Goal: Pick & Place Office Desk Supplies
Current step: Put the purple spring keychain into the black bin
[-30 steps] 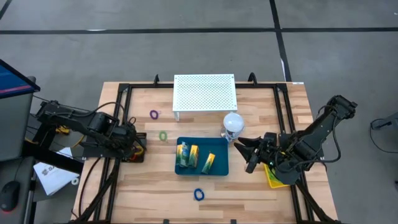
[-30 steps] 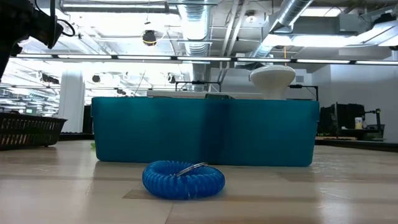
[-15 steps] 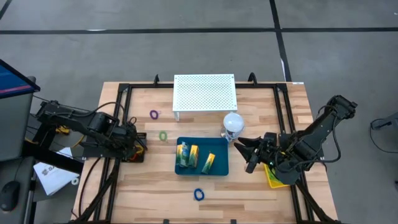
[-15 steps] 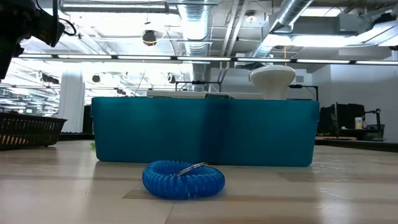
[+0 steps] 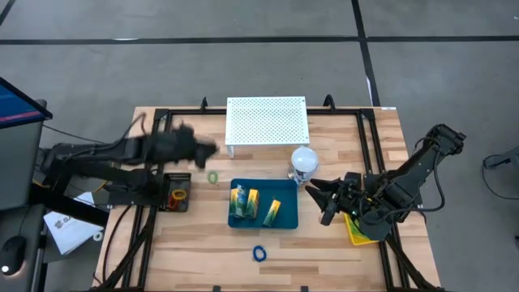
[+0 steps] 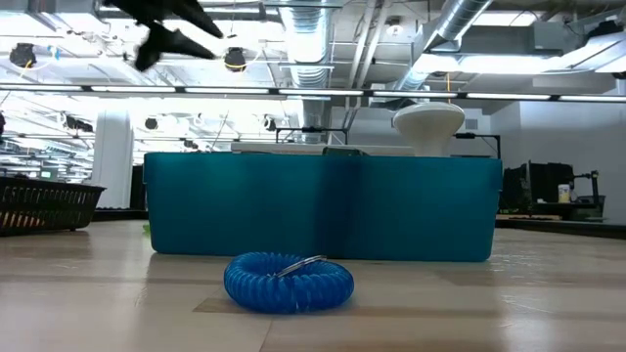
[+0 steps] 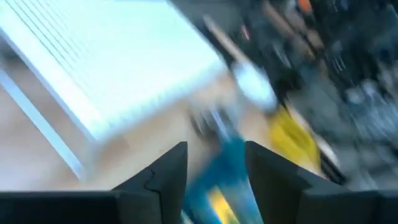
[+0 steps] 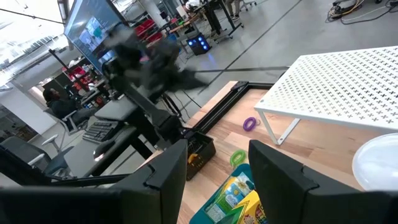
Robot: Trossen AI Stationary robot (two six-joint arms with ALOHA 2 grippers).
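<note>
Lying as a ribbed blue coil [image 6: 289,282] before the teal bin [image 6: 323,205]; both claws gape empty.

Illumination is even and bright from ceiling strip lights [image 6: 293,93], with glare overhead in the low view. Shadows on the bench [image 5: 340,243] are soft. The left hand [image 5: 207,151] is motion-blurred; its wrist view is smeared throughout. The blue coil [image 6: 289,282] is sharp.

Green loop [image 5: 212,176] and purple loop [image 5: 201,149] lie flat on wood; blue coil [image 5: 259,253] near the front edge; packets [image 5: 254,203] in the bin.
</note>
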